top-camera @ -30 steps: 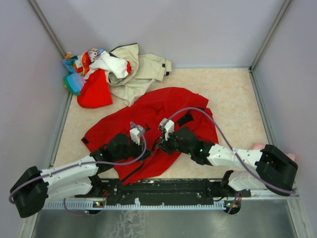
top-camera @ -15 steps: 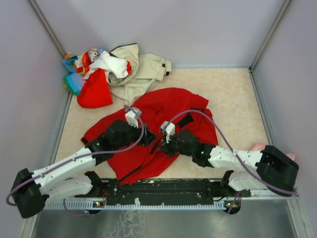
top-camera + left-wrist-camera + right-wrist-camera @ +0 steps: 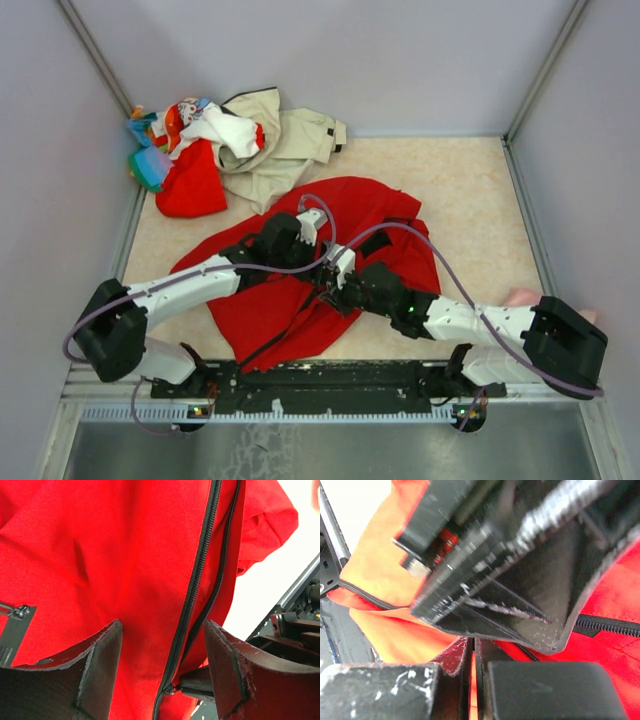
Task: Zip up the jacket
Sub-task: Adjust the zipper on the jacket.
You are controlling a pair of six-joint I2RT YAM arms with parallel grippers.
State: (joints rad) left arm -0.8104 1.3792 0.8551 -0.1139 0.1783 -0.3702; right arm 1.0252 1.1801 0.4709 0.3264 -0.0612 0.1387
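The jacket (image 3: 340, 205) lies mid-table, hem reaching twd the near edge. Its zip (image 3: 197, 575) tracks look unjoined. R gripper (image 3: 472, 650) is pinched to a slit, prob. on fabric at the zip's low end, anchoring it. L gripper (image 3: 162, 630) hangs wide astride the zip. Next: find the slider (can't make it out), close L on it, pull away from R's hold.

The jacket (image 3: 345, 205) — bright red, its zipper (image 3: 195, 580) black; second jacket (image 3: 290, 140) beige; table (image 3: 465, 190) — pale speckled cream; arms (image 3: 185, 288) white and black.
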